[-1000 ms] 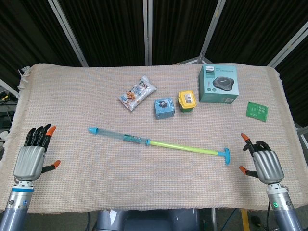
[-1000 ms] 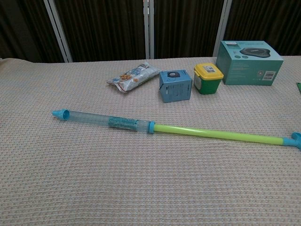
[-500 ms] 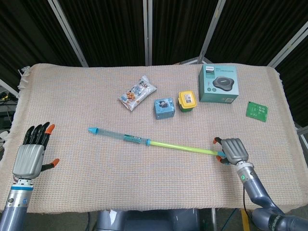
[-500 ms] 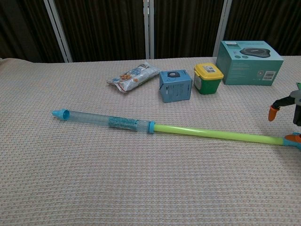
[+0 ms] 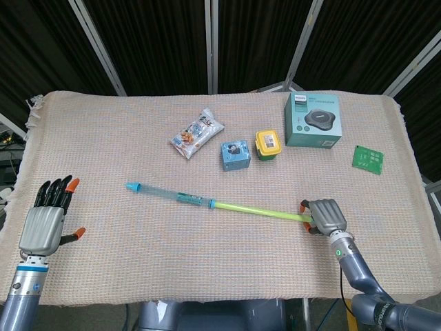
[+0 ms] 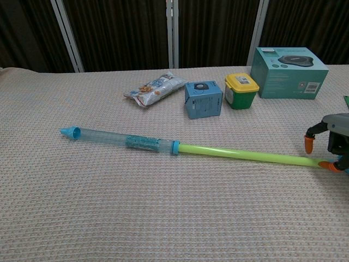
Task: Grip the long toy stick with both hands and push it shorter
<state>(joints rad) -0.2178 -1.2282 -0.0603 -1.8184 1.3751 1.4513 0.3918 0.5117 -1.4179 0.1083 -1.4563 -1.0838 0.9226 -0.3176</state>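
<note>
The long toy stick [image 5: 227, 205] lies slanted across the table's middle, its clear blue tube [image 6: 117, 139] to the left and its thin yellow-green rod [image 6: 245, 155] to the right. My right hand [image 5: 325, 216] sits over the rod's right end and hides the blue handle. In the chest view one orange fingertip [image 6: 309, 144] hangs above the rod with a gap, while the thumb tip [image 6: 327, 165] lies against it. My left hand [image 5: 45, 224] hovers above the table's left edge, fingers spread, far from the tube's cone tip [image 5: 131, 186].
Behind the stick stand a snack bag [image 5: 197, 132], a small blue box [image 5: 235, 154], a yellow-lidded green tub [image 5: 267, 145] and a teal carton [image 5: 313, 119]. A green card [image 5: 366, 159] lies at the far right.
My right hand came in from the table's right edge onto the stick's handle end and has slid a little further left along it. The left hand and the stick stayed put.
</note>
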